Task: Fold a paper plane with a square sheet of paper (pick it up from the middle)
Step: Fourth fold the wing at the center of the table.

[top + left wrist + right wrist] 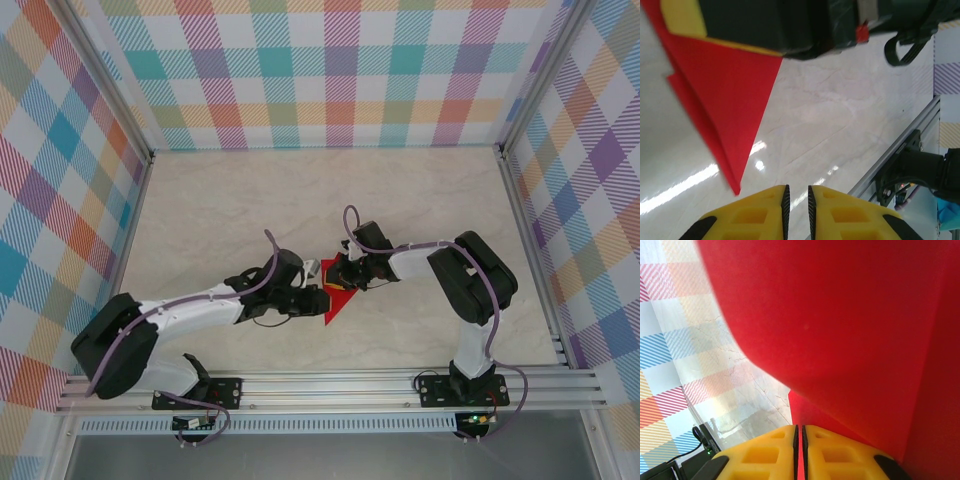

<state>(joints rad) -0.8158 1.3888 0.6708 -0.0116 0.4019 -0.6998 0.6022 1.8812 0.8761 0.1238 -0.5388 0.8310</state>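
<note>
Paper: your red paper (336,306) is near the front middle of the table (250,200), right where the two claws meet. On the left wrist cam the paper (725,100) is folded down to a sharp point, with a stepped flap edge along its left side.

Paper tip: it points at the left claw's fingers and stops just short of them, not touching.

Right claw: your right claw (346,284) is on the paper. On its own cam the claw (800,426) has its yellow fingers squeezed together, with a thin strip of red in the slit, so it looks pinched on the paper. The red sheet (840,315) bows up and over in front of that lens.

Right claw from the other side: the left wrist cam catches one yellow finger (682,17) sitting against the wide end of the paper.

Left claw: your left claw (316,294) is just beside the paper. On its own cam the claw (797,187) has its fingers pulled nearly together. There's just a narrow gap, with bare table behind it and nothing held.

Flat or lifted: you can't tell if the whole sheet lies flat.

Background: there's a metal rail (900,150) along the table edge and plaid walls (330,70) around it.
</note>
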